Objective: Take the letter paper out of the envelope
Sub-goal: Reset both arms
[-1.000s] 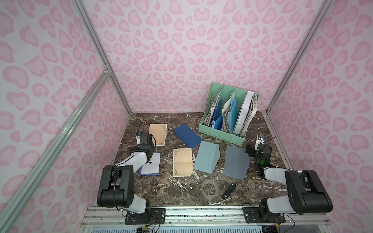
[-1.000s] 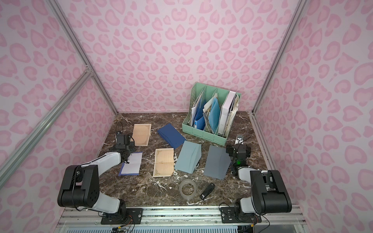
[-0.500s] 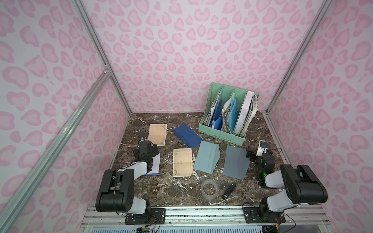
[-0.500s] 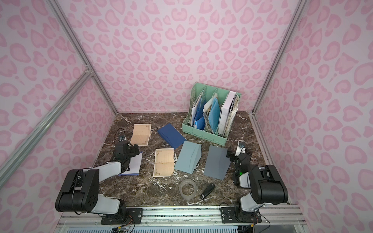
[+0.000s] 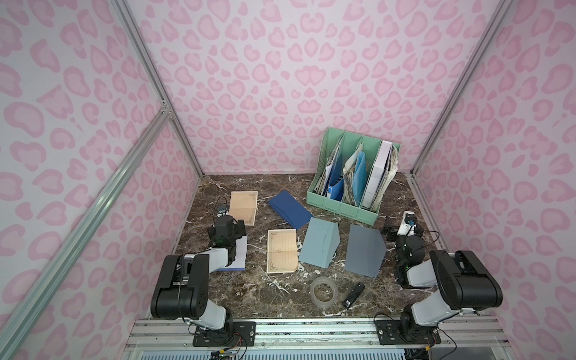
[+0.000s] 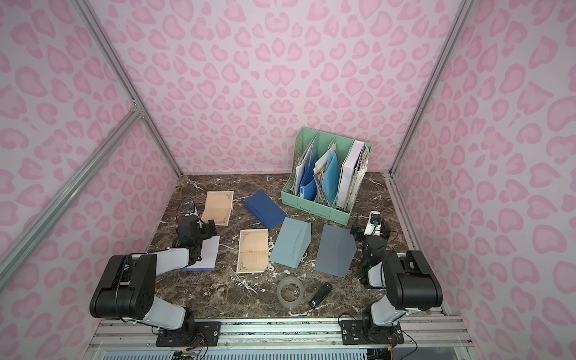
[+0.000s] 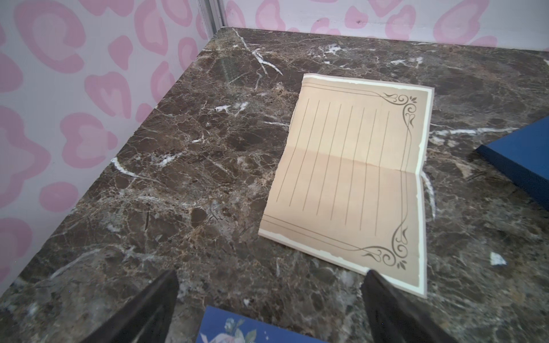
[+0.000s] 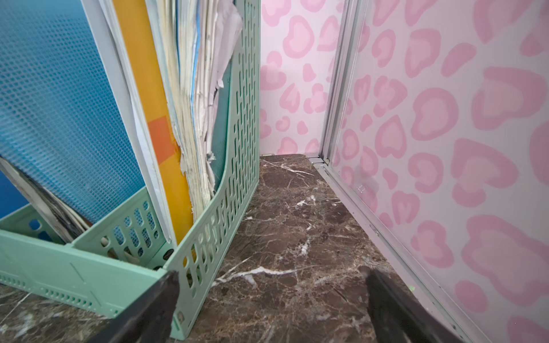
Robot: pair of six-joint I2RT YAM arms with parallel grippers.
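Lying lengthwise 12-to-6 o'clock under the left hand [image 7: 271, 277], the flowered sheet [image 7: 234, 326] is nearer it than the right hand [image 8: 271, 277]; both are held apart, empty.

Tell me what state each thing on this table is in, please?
Left gripper, open, empty.
Right gripper, open, empty.
Far letter paper, unfolded, lying flat.
Near letter paper, unfolded, lying flat.
Dark blue envelope, lying flat.
Blue-grey envelope, flap lifted.
Grey envelope, flap open.
Flowered sheet, lying flat.
File rack, upright, full.
Tape roll, lying flat.
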